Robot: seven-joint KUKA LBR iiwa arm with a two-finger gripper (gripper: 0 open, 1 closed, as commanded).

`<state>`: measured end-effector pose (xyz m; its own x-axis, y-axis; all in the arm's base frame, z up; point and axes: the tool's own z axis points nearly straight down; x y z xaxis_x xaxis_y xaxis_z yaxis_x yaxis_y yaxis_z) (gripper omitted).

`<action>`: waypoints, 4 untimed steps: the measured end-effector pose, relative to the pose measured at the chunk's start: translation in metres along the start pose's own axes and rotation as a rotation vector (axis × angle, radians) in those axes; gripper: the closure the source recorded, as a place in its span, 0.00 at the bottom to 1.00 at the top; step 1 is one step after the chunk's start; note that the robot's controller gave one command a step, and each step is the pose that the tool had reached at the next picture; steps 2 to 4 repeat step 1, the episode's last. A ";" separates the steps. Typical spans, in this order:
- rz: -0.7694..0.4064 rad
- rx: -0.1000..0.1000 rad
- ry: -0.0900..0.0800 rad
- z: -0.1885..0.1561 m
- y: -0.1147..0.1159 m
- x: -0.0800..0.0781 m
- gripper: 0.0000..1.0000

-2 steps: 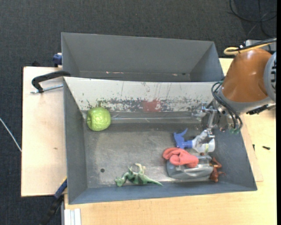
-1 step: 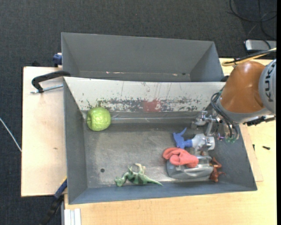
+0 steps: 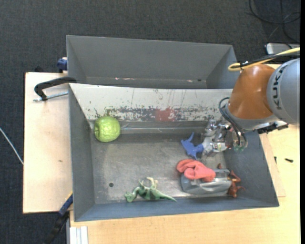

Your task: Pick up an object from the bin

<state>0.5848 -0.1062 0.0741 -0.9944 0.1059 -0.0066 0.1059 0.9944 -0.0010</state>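
Camera view: hanging with jaws low at the right side of grey bin point(image 3: 133, 162), just right of blue toy figure point(image 3: 191, 147); cannot tell whether spread wide or narrow. Lying at front right: pink soft thing point(image 3: 195, 170) over grey piece point(image 3: 205, 185), brown figurine point(image 3: 233, 185) alongside. Resting well apart: green dinosaur point(image 3: 148, 192) at front, green ball point(image 3: 107, 129) in back left corner.

A dark grey speckled carpet floor point(image 3: 143, 19) spreads across the top and left side. Black cables point(image 3: 254, 9) curl over it in the upper right corner. A thin white cord point(image 3: 12, 145) crosses it at the left edge.
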 end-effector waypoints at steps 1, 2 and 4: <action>0.000 0.000 0.000 0.000 0.000 0.000 1.00; 0.000 0.000 0.000 0.000 0.000 0.000 1.00; 0.000 0.000 0.000 0.000 0.000 0.000 1.00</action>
